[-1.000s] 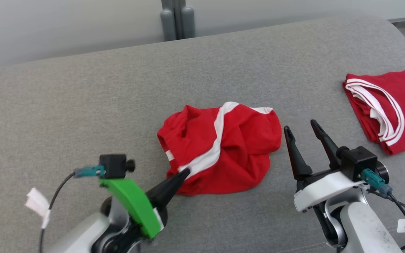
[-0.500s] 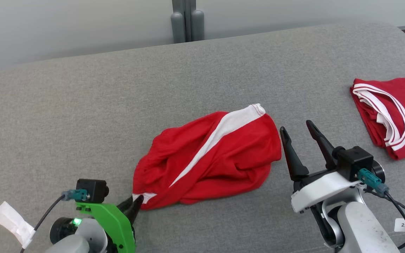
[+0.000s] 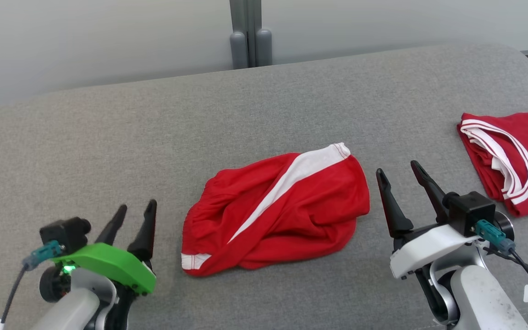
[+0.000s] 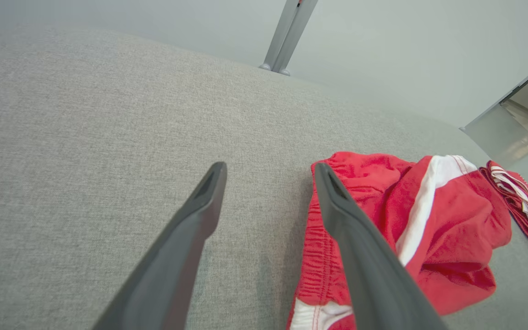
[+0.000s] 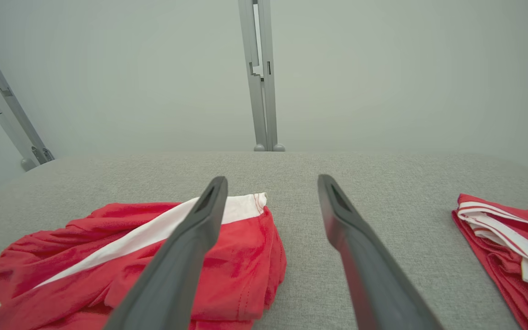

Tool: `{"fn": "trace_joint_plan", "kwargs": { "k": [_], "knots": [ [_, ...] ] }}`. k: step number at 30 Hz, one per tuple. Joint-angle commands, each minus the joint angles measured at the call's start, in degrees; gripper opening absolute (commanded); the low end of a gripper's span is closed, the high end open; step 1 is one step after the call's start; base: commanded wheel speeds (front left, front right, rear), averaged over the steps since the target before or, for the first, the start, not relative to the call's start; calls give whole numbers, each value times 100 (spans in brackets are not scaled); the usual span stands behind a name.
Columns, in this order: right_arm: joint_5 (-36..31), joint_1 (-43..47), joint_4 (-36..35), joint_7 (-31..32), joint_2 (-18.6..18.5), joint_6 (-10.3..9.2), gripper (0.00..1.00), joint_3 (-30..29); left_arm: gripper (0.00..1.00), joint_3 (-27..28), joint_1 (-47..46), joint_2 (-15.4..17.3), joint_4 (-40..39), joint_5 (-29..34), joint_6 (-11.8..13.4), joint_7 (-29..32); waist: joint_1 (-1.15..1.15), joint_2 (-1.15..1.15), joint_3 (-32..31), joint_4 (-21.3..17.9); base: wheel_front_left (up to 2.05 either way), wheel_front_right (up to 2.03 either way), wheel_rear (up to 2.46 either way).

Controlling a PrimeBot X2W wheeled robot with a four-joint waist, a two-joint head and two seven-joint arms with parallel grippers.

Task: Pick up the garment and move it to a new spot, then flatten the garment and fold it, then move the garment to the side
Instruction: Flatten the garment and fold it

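Note:
The garment (image 3: 282, 215) is a pair of red shorts with a white side stripe, lying crumpled in the middle of the grey cushioned surface (image 3: 200, 128). It also shows in the left wrist view as the garment (image 4: 429, 229) and in the right wrist view as the garment (image 5: 154, 266). My left gripper (image 3: 136, 210) stands open just left of it, holding nothing, fingers apart over bare cushion (image 4: 108, 160). My right gripper (image 3: 399, 167) is open just right of the garment, also empty.
A folded red jersey (image 3: 511, 156) with white trim and lettering lies at the right edge of the cushion, also seen as the jersey (image 5: 511, 247). A grey metal post (image 3: 248, 32) rises behind the cushion against a pale wall.
My left gripper pulled the garment's corner toward the near left, spreading it out, then let go and opened. It now stands clear to the garment's left. The head camera shifted slightly.

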Motion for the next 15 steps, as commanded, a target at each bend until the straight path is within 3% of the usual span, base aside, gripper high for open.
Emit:
{"fn": "trace_joint_plan", "kwargs": {
  "k": [1, 8, 15],
  "knots": [
    [-2, 69, -34, 29, -31, -9, 100, 6, 100, 312, 102, -91, -14, 217, -42, -45, 0, 0, -52, 73, 0, 0, 0],
    [9, 86, -66, 148, -42, -9, 100, 53, 100, 2194, 680, -912, -247, 2150, -287, -38, 0, 0, -152, 184, 0, 0, 0],
    [59, 84, 15, 235, -83, -9, 100, 80, 100, 3228, 1125, -1579, -273, 3624, -749, -38, 0, 0, -205, 183, 0, 0, 0]
  ]
}}
